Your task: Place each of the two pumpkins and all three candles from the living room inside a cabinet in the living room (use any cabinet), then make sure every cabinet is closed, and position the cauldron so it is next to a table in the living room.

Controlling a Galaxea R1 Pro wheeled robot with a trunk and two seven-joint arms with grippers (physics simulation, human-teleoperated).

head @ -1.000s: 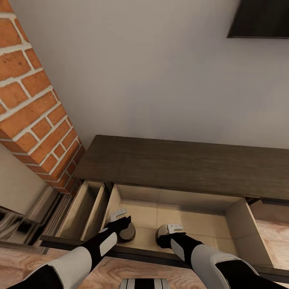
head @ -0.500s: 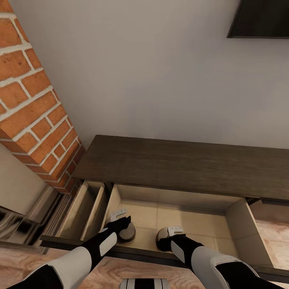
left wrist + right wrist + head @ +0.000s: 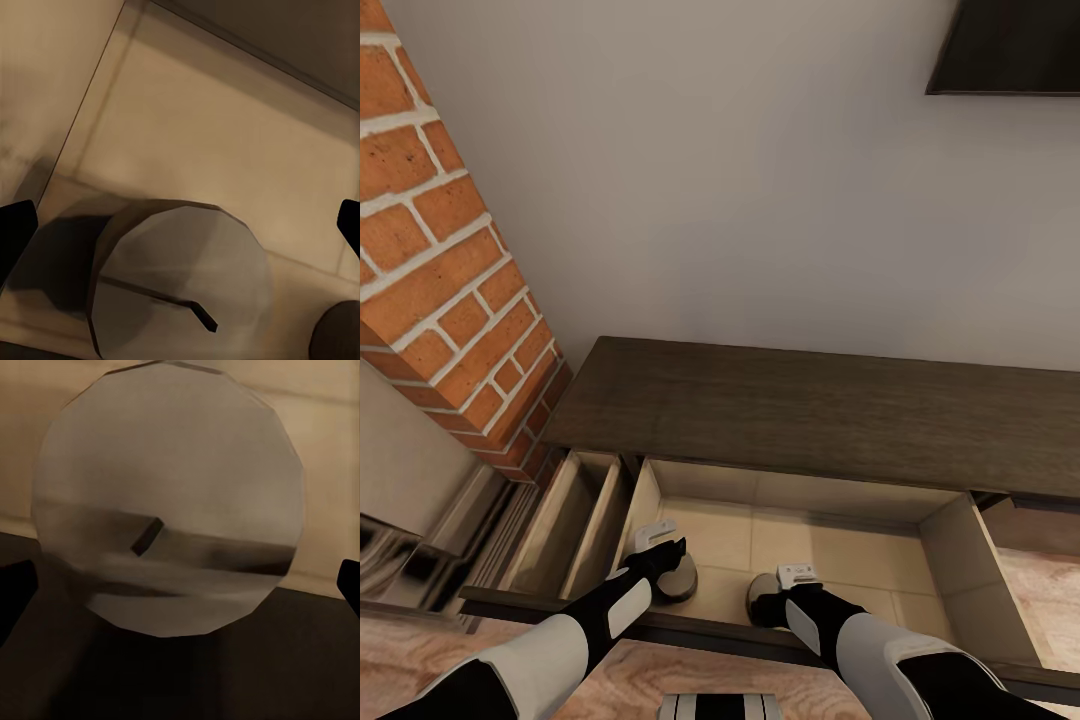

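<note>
**Two candles seen in the open cabinet drawer**

Two candles are counted, both short, faceted grey-beige cylinders with flat tops and dark wicks, standing on the pale beige floor of the pulled-out drawer [image 3: 950, 545] of the dark wood-grain cabinet [image 3: 810, 410]. One candle [image 3: 180, 281] is seen below the left gripper [image 3: 180, 225], between its widely parted black fingertips. The other candle [image 3: 169, 499] is seen just ahead of the right gripper [image 3: 180, 585], whose jaws are likewise spread, untouched by either tip. A rough red brick pillar [image 3: 440, 250] is seen beside the cabinet.
</note>
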